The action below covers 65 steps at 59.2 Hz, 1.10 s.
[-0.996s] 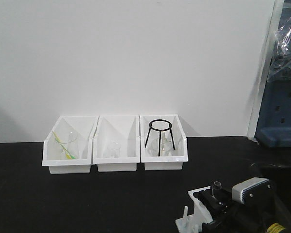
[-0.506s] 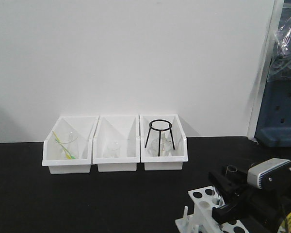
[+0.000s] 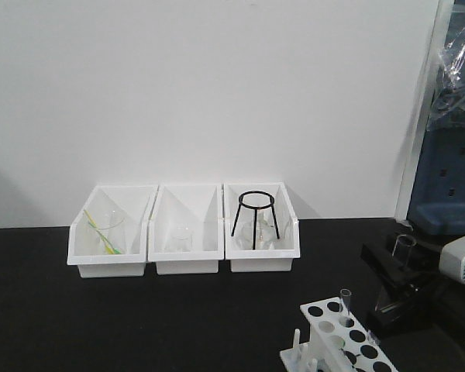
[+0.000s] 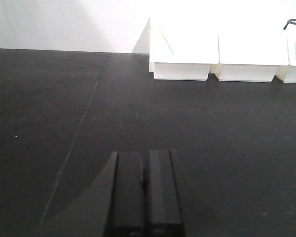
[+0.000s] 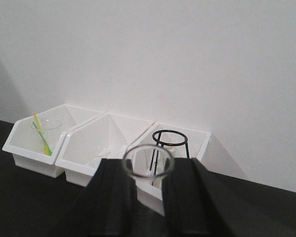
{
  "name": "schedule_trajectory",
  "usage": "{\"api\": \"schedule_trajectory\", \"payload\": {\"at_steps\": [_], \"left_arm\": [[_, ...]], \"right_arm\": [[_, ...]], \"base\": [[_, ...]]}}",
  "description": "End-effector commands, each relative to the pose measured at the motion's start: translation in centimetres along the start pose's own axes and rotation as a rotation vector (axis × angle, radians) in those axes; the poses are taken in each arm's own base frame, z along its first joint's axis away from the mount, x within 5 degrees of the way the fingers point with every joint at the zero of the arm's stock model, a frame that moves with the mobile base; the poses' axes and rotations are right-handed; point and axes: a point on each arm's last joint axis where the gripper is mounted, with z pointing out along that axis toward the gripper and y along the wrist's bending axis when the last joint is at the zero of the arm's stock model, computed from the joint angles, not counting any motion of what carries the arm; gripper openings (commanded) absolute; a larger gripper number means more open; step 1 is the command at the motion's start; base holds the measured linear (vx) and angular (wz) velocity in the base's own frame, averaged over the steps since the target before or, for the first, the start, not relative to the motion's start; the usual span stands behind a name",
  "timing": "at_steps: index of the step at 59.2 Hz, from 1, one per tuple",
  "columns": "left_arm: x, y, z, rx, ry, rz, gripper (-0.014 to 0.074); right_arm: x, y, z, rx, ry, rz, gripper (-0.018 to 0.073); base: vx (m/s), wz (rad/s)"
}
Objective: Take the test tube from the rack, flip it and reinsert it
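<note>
R hand [image 5: 149, 197] was clamped on the test tube [image 5: 148, 170], upright, open mouth up betw. my fingers. L hand [image 4: 144, 190] was closed tight, nothing in it, low over the black surface [image 3: 178, 325]. Rack [image 3: 316, 341] sat just left of the R hand, nearer me, w/ a second tube [image 3: 346, 301] standing in it. Three white bins [image 3: 184, 256] lay well ahead, left of it.

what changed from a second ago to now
The right end effector, shut on a clear glass test tube, lifted it clear of the small white plastic rack and carried it up and rightward. A second tube in the rack and three white open-front bins stayed put.
</note>
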Motion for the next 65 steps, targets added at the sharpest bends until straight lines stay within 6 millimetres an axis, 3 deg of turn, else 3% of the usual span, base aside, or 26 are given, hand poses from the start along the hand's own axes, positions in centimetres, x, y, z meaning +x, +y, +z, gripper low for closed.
{"api": "schedule_trajectory", "payload": {"at_steps": [1, 12, 21, 31, 48, 65], "left_arm": [[-0.7, -0.2, -0.1, 0.023, -0.086, -0.004, -0.0006], [-0.7, -0.2, -0.1, 0.023, -0.086, -0.004, -0.0006], [-0.7, -0.2, -0.1, 0.023, -0.086, -0.004, -0.0006], [-0.7, -0.2, -0.1, 0.023, -0.086, -0.004, -0.0006], [-0.7, -0.2, -0.1, 0.023, -0.086, -0.004, -0.0006], [-0.7, -0.2, -0.1, 0.023, -0.086, -0.004, -0.0006]], "right_arm": [[-3.1, -0.3, -0.4, 0.016, -0.119, -0.008, -0.0012], [-5.5, -1.0, -0.2, 0.079, -0.048, -0.055, -0.0012], [-6.9, -1.4, 0.2, 0.083, 0.028, -0.223, -0.0012], [-7.6, -0.8, 0.4, -0.008, 0.073, -0.637, -0.0012], [-6.0, -0.2, 0.0, -0.224, 0.185, -1.382, -0.0008], [-6.2, -1.2, 0.1, -0.121, 0.251, -1.378, -0.0008]], "base": [[0.0, 0.0], [0.0, 0.0], [0.0, 0.0], [0.0, 0.0], [0.0, 0.0], [0.0, 0.0]]}}
